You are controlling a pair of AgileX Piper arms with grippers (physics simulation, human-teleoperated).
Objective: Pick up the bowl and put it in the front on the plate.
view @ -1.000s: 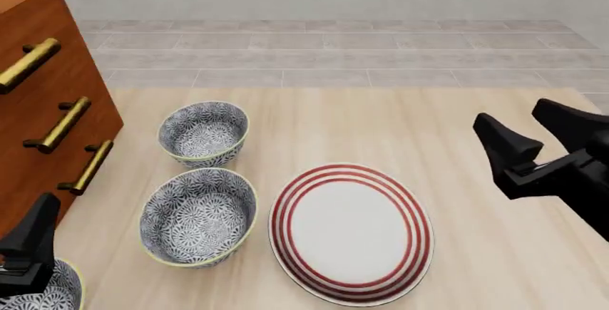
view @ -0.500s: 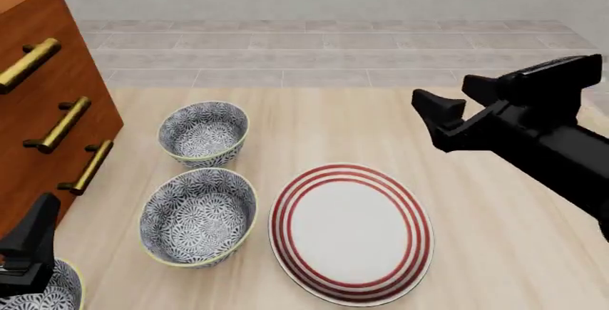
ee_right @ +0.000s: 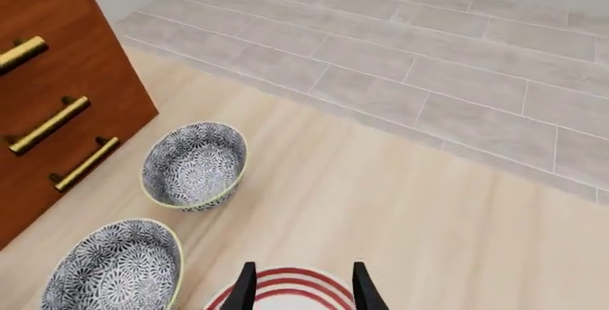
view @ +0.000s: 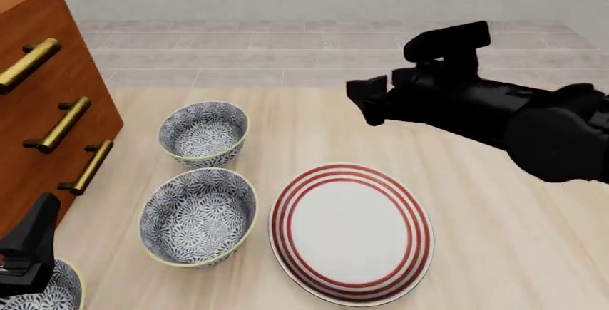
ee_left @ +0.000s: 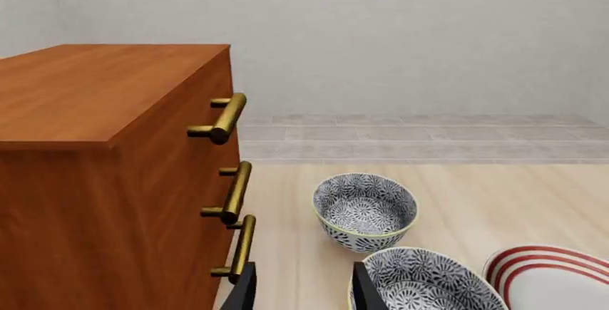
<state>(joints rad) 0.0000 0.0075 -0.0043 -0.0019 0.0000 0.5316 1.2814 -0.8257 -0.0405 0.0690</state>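
The right pincer (view: 366, 103), fingers apart and empty, has swung in from three o'clock toward the far bowl (view: 202, 133) at ten o'clock of the plate (view: 351, 233); it is still well short of the bowl.

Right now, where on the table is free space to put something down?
Bare wood lies right of the plate and beyond it, under the right gripper. The left side is crowded: three bowls in a row beside the wooden dresser.
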